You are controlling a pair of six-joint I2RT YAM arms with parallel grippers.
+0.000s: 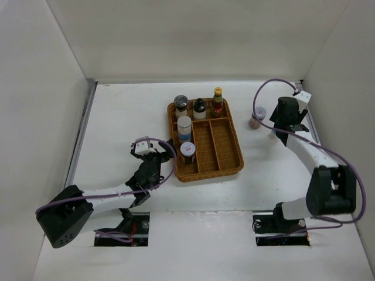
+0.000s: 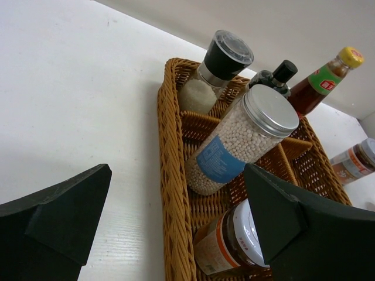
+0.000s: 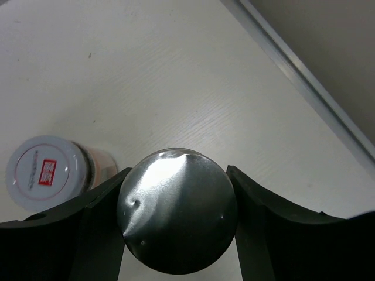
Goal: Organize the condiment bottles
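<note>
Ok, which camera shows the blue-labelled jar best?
The left wrist view: the blue-labelled jar fills the middle, label and silver lid clear. The top view shows it small from above in the wicker tray; the right wrist view misses it.

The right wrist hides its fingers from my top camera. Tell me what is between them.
Observer: A silver-lidded jar stands between the right gripper's fingers, which flank it closely; a firm grip I cannot confirm.
Operator: Now report the left gripper.
Observer: The left gripper is open and empty, facing the wicker tray and its blue-labelled jar of white pellets.
</note>
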